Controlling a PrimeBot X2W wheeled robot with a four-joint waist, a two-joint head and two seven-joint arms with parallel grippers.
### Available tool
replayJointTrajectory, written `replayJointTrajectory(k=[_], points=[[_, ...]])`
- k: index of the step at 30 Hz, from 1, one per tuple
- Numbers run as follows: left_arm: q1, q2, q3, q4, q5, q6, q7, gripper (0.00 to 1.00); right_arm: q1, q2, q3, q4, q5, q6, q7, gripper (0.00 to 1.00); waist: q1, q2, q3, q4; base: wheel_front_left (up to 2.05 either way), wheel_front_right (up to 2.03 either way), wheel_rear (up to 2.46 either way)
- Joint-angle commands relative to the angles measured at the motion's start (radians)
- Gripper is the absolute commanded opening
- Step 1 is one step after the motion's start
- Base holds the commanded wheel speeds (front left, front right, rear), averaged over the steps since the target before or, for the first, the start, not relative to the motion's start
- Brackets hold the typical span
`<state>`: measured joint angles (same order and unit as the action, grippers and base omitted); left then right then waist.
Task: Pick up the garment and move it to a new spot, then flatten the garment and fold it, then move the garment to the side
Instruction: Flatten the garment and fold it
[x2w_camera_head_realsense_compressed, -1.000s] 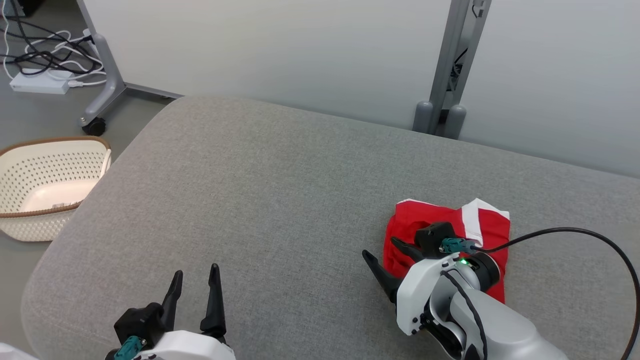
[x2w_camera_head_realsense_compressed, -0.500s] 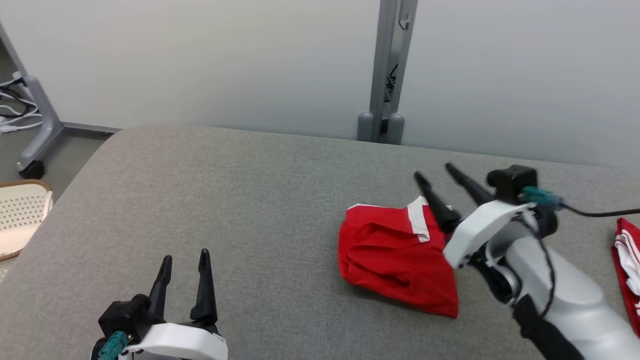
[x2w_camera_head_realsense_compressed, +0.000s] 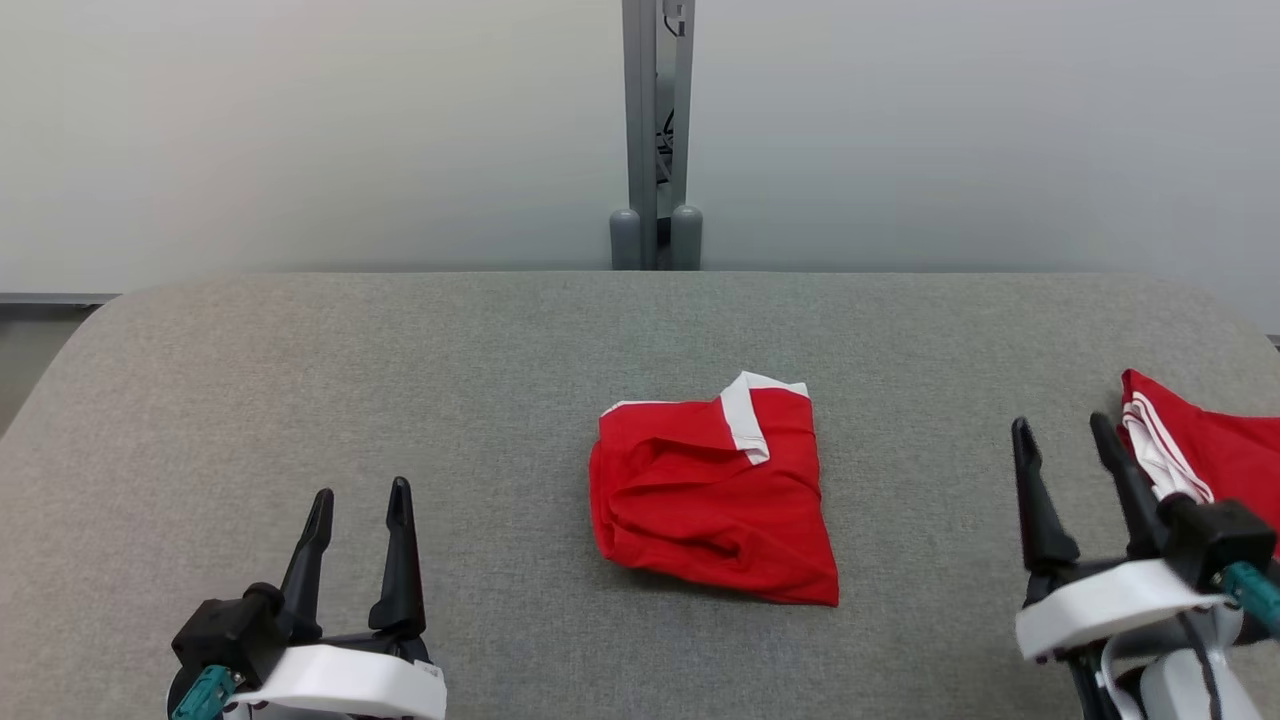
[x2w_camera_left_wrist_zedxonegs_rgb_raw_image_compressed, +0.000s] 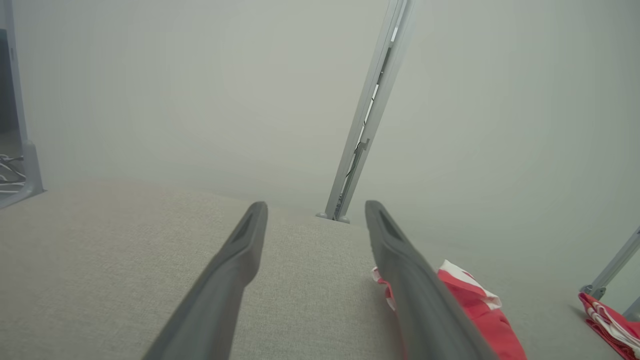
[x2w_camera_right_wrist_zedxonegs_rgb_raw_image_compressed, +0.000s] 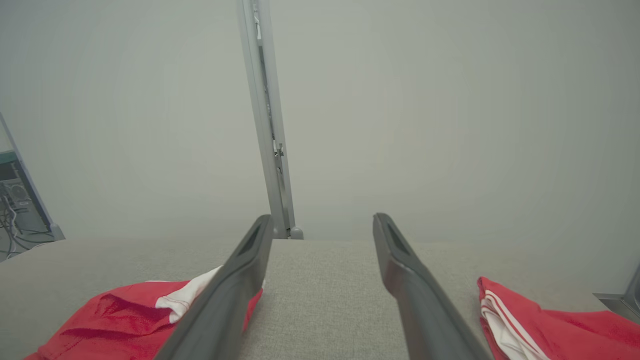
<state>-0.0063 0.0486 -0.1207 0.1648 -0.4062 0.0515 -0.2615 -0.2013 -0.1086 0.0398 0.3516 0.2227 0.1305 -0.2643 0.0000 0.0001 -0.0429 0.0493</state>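
L gripper (x2w_camera_head_realsense_compressed: 360, 488) – near left, jaws wide, empty. Garment (x2w_camera_head_realsense_compressed: 710, 495) – red w/ white trim, folded, centre of grey padded surface (x2w_camera_head_realsense_compressed: 450, 380), apart from both grippers. R gripper (x2w_camera_head_realsense_compressed: 1059, 422) – near right, jaws wide, empty. 2nd red garment (x2w_camera_head_realsense_compressed: 1215, 450) – right edge, beside R gripper.

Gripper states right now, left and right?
Left gripper: open, holding nothing.
Right gripper: open, holding nothing.

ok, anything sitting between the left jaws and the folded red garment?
Nothing. In the head view that stretch is bare grey cushion, from the open left jaws across to the folded red garment.
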Motion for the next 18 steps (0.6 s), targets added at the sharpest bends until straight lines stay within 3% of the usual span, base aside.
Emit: replayJointTrajectory(k=[1, 4, 17, 18], points=[[0.01, 0.004, 0.007, -0.005, 0.006, -0.003, -0.003, 1.0, 0.038, 0.014, -0.008, -0.019, -0.022, 0.001, -0.001, 1.0, 0.0, -0.0001, 0.004, -0.016, 0.0, 0.0, 0.0], [0.022, 0.004, 0.01, -0.007, 0.028, -0.003, -0.003, 1.0, 0.082, 0.028, -0.014, -0.041, -0.07, 0.001, -0.001, 1.0, 0.0, -0.0001, 0.005, -0.034, 0.0, 0.0, 0.0], [0.039, 0.004, -0.012, -0.01, 0.058, 0.015, -0.003, 1.0, 0.098, 0.055, -0.021, -0.015, -0.067, 0.001, -0.001, 1.0, 0.0, -0.0001, 0.011, -0.051, 0.0, 0.0, 0.0], [0.035, 0.004, -0.016, -0.009, 0.059, 0.014, -0.003, 1.0, 0.097, 0.056, -0.017, -0.009, -0.059, 0.001, -0.001, 0.81, 0.0, -0.0001, 0.011, -0.047, 0.0, 0.0, 0.0]])
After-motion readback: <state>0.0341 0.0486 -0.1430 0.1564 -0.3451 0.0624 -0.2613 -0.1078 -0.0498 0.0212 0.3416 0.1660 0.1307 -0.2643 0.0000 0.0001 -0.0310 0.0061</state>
